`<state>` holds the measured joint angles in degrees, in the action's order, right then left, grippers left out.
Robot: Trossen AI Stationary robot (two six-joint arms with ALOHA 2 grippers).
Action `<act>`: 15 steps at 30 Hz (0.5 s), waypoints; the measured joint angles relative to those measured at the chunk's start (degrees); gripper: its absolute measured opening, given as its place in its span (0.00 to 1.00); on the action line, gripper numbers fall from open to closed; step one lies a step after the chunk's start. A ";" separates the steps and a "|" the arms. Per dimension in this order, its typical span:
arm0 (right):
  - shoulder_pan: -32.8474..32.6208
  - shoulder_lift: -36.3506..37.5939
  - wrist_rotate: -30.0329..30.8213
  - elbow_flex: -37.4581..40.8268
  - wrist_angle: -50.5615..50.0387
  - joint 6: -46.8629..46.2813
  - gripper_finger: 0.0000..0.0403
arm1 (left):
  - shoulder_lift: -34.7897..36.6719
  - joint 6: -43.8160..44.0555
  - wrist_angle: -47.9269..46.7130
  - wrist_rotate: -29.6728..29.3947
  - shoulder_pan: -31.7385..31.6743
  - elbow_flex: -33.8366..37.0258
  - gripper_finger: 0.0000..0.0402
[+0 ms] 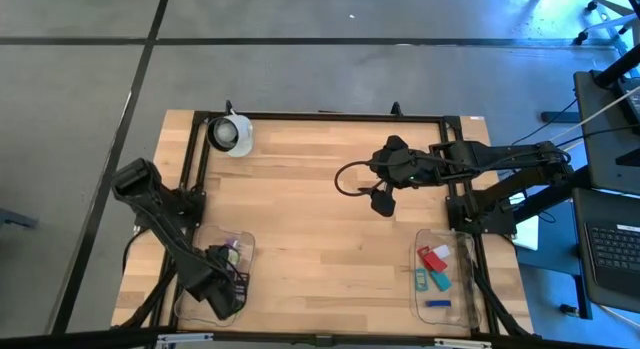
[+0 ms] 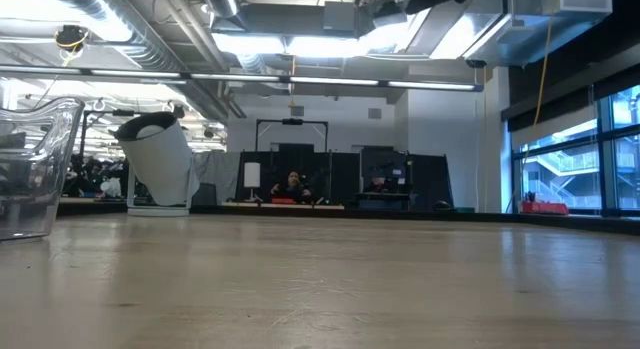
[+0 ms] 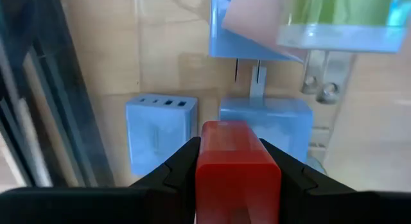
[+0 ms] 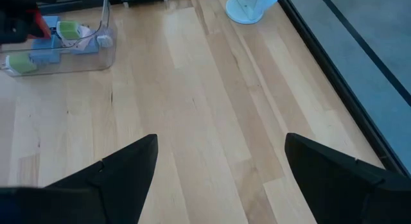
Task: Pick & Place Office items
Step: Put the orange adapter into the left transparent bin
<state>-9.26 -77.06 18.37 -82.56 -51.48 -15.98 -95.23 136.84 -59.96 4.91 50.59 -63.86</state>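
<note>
High view gives us the wooden table (image 1: 320,204), with the right gripper (image 1: 383,194) hanging over its middle, fingers wide apart and empty. We see a clear tray (image 1: 445,279) near the right corner holding red, teal and blue office items (image 1: 435,269). Over the left tray (image 1: 235,251), the left gripper (image 3: 237,176) is clamped on a red block (image 3: 236,165).
</note>
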 joint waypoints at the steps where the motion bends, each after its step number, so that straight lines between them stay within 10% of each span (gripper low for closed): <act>1: 0.00 0.00 0.00 0.00 0.01 -0.08 0.85 | -0.64 0.00 0.17 -0.01 0.00 0.00 0.30; 15: 0.00 0.00 0.02 0.00 0.02 -0.10 0.85 | -1.66 -4.00 2.92 0.60 -1.51 0.00 0.43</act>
<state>-9.26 -77.06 18.39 -82.56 -51.46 -16.08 -96.90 132.83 -57.04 5.51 49.08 -63.86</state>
